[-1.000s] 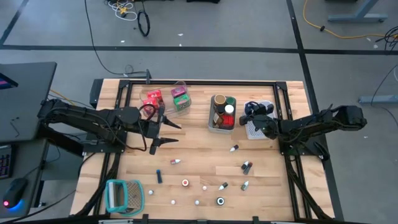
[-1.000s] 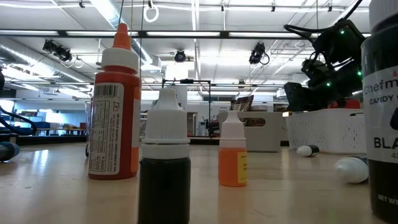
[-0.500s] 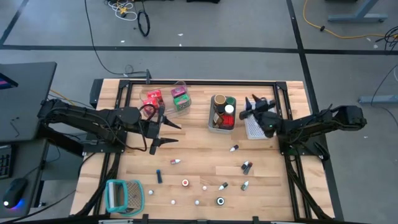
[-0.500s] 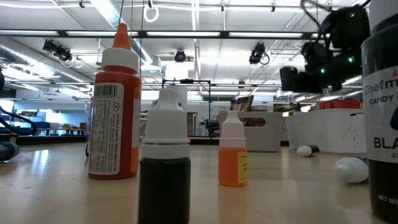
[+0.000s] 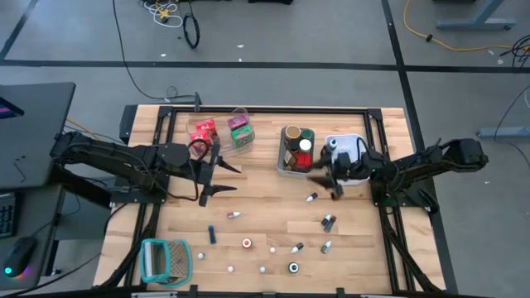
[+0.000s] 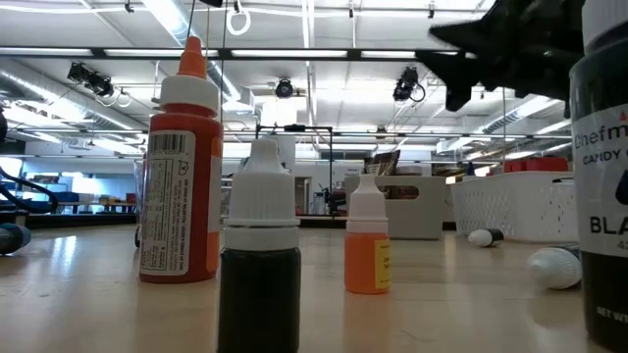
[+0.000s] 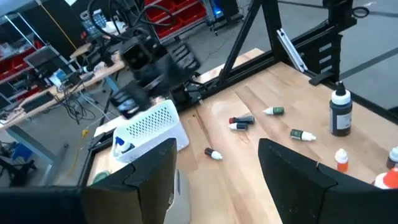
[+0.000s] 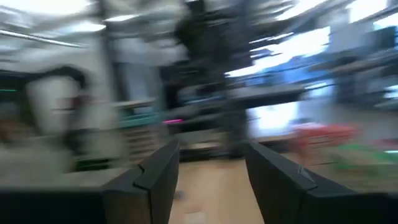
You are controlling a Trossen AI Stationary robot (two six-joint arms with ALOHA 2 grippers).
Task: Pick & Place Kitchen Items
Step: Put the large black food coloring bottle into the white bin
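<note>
Red and green packets (image 5: pixel 219 131) lie in a clear bin at the far left. Jars and a brown jar (image 5: pixel 291 141) stand in the grey bin (image 5: pixel 281 165). Small capped bottles (image 5: pixel 329 222) and tiny white pieces (image 5: pixel 262 268) lie loose on the near half of the table. Seen in the low view, an orange bottle (image 6: pixel 182 167) and a dark one (image 6: pixel 260 260) stand upright. My right gripper (image 5: pixel 323 184) (image 8: pixel 211 180) hangs open and bare above the table, between the grey bin and the white bin (image 5: pixel 341 142). My left gripper (image 5: pixel 236 180) (image 7: pixel 217 180) waits open at mid-left.
A teal-and-white ribbed holder (image 5: pixel 166 259) stands at the near left corner. A black frame runs around the table's edges. Bare wood lies between the two grippers at mid-table. A tall black bottle (image 6: pixel 603 186) stands close to the low camera at the right.
My right gripper has risen from the white bin and swung from pointing down to roughly level. It has then come toward the table's left and near side, past the white bin's corner. My left arm has kept still.
</note>
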